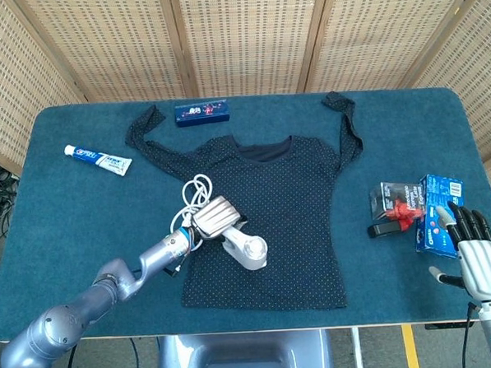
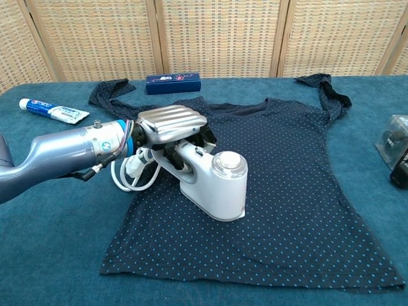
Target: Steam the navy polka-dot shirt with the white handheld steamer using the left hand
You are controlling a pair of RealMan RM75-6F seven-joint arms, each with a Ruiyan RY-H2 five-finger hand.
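Observation:
The navy polka-dot shirt (image 1: 287, 198) (image 2: 293, 185) lies flat on the blue table, sleeves spread toward the back. My left hand (image 1: 212, 216) (image 2: 169, 124) grips the handle of the white handheld steamer (image 1: 246, 250) (image 2: 217, 188), whose head rests on the shirt's left half. The steamer's white cord (image 1: 192, 193) (image 2: 131, 178) is coiled beside the hand at the shirt's left edge. My right hand (image 1: 478, 258) hangs open at the table's front right corner, away from the shirt; only the head view shows it.
A toothpaste tube (image 1: 98, 159) (image 2: 53, 111) lies at the left. A dark blue box (image 1: 202, 113) (image 2: 173, 83) sits near the back edge. Small boxes and a red-and-black item (image 1: 412, 210) cluster at the right, near my right hand.

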